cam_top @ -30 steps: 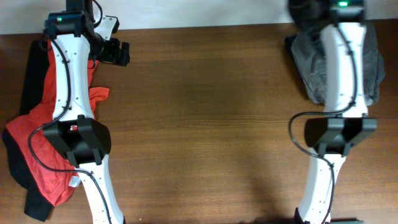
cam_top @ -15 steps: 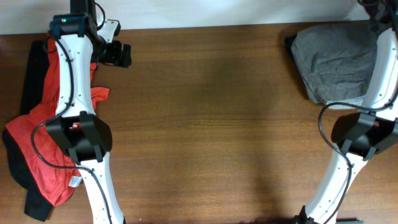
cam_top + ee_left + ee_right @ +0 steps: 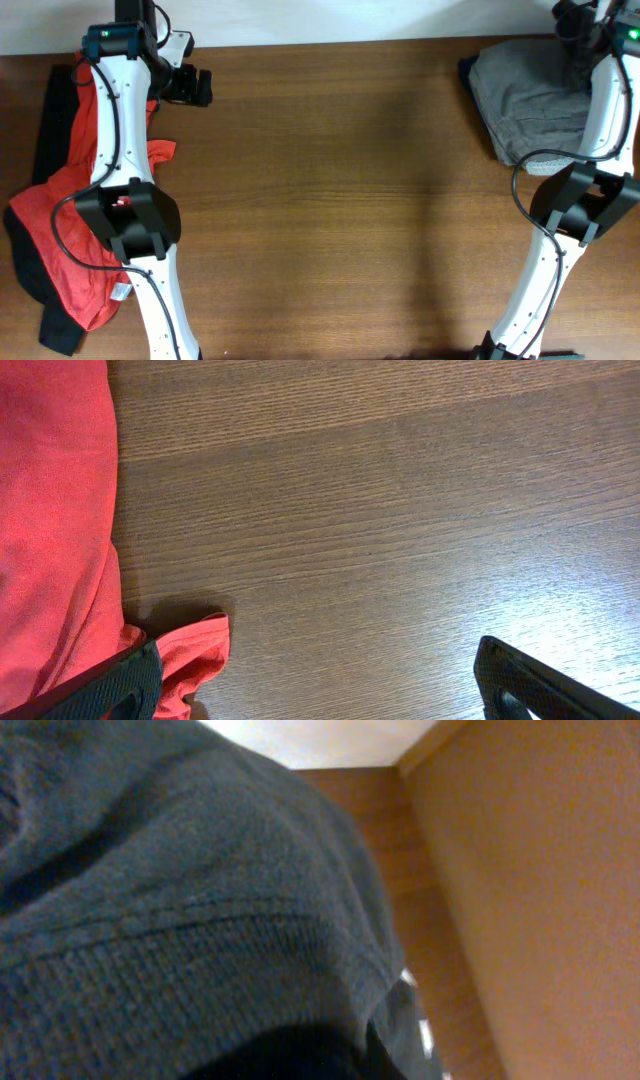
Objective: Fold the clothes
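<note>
The red T-shirt [image 3: 60, 225] lies crumpled at the table's left edge, on top of a black garment [image 3: 45, 120] whose lettering is hidden. My left gripper [image 3: 198, 87] is at the far left, just right of the red shirt, open and empty. In the left wrist view the red shirt [image 3: 50, 510] fills the left side and a red sleeve tip [image 3: 195, 655] lies beside the left finger; the gripper [image 3: 320, 690] hangs over bare wood. My right gripper [image 3: 578, 25] is over the far right corner of a grey garment [image 3: 530, 95]; its jaws are hidden.
The grey garment with a ribbed hem [image 3: 180, 920] fills the right wrist view, with the table's far corner [image 3: 400, 810] behind it. The wooden table [image 3: 330, 200] spans the overhead view; a white wall runs along its far edge.
My right arm swung right, off the grey garment, and its wrist now sits over the garment's far right corner. The left arm barely moved.
</note>
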You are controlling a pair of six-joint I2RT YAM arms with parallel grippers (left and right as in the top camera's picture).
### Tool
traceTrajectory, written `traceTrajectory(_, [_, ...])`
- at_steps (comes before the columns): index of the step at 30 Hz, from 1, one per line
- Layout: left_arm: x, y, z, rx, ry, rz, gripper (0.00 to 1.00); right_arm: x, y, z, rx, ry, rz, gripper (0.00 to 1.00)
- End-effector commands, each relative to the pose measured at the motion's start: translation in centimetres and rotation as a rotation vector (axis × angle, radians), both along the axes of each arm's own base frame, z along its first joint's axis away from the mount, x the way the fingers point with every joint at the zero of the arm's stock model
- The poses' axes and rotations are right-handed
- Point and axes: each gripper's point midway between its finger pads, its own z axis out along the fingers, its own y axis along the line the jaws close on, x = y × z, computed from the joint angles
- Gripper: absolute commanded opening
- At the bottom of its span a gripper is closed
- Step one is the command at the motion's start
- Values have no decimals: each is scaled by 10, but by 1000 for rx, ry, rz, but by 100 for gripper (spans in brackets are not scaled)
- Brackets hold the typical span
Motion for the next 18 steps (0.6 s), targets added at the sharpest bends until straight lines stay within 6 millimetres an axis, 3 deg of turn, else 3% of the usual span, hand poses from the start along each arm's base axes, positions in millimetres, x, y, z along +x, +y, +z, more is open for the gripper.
traceTrajectory(1, [2,-4,-4,-23,2,4,99,13,36,6,48,-24,57,4])
traceTrajectory(7, [3,-7,-3,-36,0,0,99,19,85,-17,102,52,144,4])
traceTrajectory(11, [3,-7,-3,-37,0,0,99,20,111,-45,125,123,181,6])
traceTrajectory(18, [3,-7,-3,-37,0,-1,99,6,129,-88,167,236,189,7])
